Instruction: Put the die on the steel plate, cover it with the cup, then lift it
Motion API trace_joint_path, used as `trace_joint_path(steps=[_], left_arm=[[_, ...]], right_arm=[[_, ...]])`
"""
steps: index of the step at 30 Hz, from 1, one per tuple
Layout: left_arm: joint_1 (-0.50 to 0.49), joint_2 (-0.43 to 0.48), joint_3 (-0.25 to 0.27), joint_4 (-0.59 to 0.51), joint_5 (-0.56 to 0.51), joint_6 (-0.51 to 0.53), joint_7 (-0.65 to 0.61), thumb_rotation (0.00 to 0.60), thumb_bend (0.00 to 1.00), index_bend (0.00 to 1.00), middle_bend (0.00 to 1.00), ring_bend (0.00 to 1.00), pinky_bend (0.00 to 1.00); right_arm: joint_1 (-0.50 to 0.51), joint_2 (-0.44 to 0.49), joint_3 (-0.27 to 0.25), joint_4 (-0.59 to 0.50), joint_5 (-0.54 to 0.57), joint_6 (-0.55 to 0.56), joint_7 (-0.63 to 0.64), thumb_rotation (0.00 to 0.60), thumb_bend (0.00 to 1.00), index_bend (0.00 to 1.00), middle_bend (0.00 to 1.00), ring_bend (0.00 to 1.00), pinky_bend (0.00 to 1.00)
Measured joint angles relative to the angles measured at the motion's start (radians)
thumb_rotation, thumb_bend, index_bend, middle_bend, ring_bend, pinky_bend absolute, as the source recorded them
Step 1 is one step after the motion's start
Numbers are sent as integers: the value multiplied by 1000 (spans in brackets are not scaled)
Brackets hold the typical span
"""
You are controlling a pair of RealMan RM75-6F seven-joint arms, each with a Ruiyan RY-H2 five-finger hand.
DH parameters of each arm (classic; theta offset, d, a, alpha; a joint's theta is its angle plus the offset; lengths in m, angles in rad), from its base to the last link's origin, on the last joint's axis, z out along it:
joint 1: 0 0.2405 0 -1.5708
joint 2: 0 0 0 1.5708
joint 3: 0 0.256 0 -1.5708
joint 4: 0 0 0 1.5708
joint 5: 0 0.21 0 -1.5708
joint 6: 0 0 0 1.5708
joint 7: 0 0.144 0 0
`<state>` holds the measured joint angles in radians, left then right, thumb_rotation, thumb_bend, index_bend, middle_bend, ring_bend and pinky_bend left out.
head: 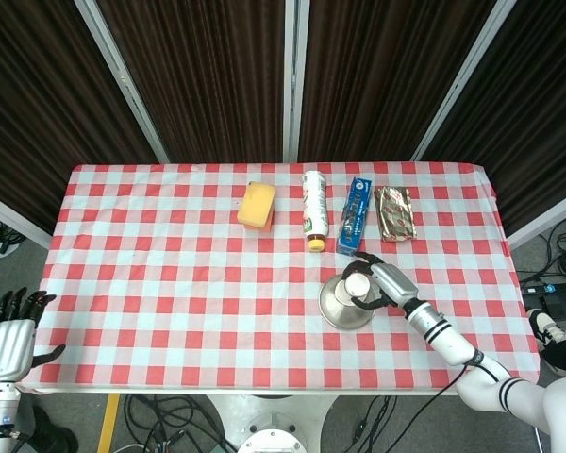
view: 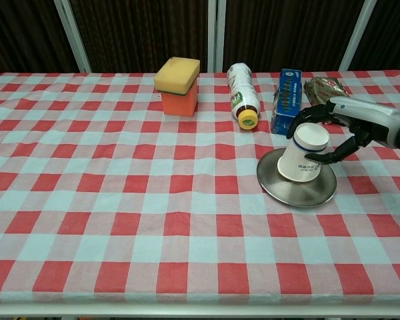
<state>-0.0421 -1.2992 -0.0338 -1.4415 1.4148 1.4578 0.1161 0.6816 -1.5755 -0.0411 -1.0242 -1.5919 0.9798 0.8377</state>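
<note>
A white paper cup (view: 305, 155) stands upside down on the round steel plate (view: 295, 192) at the right of the table, leaning a little toward my right hand (view: 343, 127). That hand grips the cup with its fingers curled around the cup's upturned base. The head view shows the same cup (head: 357, 282), plate (head: 337, 309) and right hand (head: 390, 284). No die shows in either view. My left hand (head: 9, 342) hangs off the table's near left corner, fingers apart and holding nothing.
Along the far side lie a yellow-and-orange sponge block (view: 178, 85), a white bottle (view: 242, 93) on its side, a blue box (view: 286, 92) and a crinkled foil packet (view: 320, 87). The blue box stands just behind the plate.
</note>
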Motion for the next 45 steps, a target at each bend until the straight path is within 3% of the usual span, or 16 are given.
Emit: trace_joint_path(steps=[6, 14, 22, 32, 39, 45], left_arm=[[0, 1, 0, 1, 2, 3, 0, 600, 27, 193, 145, 46, 32], [2, -2, 0, 4, -1, 1, -4, 600, 26, 193, 145, 46, 32], [2, -2, -2, 8, 3, 5, -8, 600, 27, 193, 144, 46, 32], [2, -5, -2, 15, 8, 9, -18, 600, 26, 193, 145, 46, 32], [1, -6, -3, 16, 9, 9, -18, 600, 27, 193, 144, 46, 32], [2, -4, -2, 15, 10, 10, -17, 600, 27, 193, 144, 46, 32]], right_arm=[[0, 13, -43, -34, -68, 40, 37, 600, 309, 472, 297, 63, 72], [10, -19, 5, 24, -3, -7, 15, 600, 306, 469, 297, 63, 70], [23, 36, -46, -78, -77, 18, 98, 600, 308, 460, 296, 63, 70], [-14, 68, 37, -62, 36, 69, 2, 600, 308, 453, 296, 63, 70], [-21, 46, 80, 33, 135, -8, -35, 600, 308, 414, 281, 63, 70], [-11, -5, 91, 122, 157, -92, -46, 600, 308, 255, 233, 24, 57]])
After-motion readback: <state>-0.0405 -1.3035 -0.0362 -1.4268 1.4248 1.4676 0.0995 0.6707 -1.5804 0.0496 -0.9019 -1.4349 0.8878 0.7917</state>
